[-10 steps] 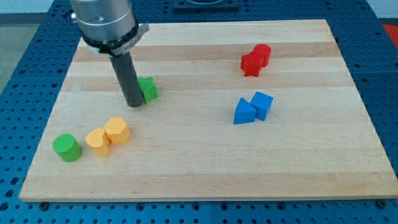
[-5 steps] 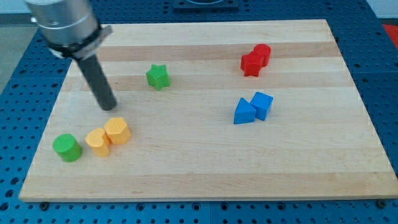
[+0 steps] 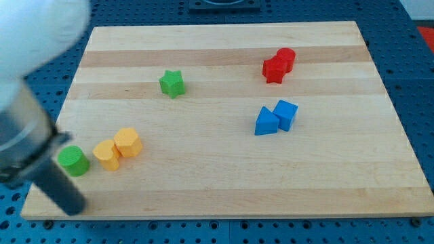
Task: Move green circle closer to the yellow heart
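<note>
Wooden board carries green circle and yellow heart with yellow hexagon near left; green star far left; red pair far right; blue pair right of centre.

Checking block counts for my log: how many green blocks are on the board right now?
2. A green circle sits near the view's bottom left, just left of the yellow heart. A green star lies toward the top centre. My tip is below the circle; none seems hidden.

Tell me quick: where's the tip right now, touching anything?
My tip: no pincer, holding nothing; it sits at the board's lower-left corner, just below the green circle, apparently not touching it. The yellow heart lies right of the circle.
</note>
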You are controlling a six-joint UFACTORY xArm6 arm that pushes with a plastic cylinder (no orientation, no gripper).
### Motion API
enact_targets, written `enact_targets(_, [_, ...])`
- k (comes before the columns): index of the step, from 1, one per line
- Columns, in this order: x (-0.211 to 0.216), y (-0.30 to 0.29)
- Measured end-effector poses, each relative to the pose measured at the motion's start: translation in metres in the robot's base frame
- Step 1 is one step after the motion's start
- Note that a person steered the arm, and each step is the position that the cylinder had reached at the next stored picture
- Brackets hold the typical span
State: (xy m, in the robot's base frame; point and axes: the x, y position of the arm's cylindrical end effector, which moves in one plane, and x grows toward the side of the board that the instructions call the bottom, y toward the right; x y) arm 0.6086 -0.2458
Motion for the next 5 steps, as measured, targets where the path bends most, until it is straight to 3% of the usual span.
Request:
enact_targets(1, [-0.038,-0.032])
enact_targets(2, [-0.066,-0.026])
enact_targets(4, [-0.043,-0.027])
enact_targets(5, [-0.036,0.003])
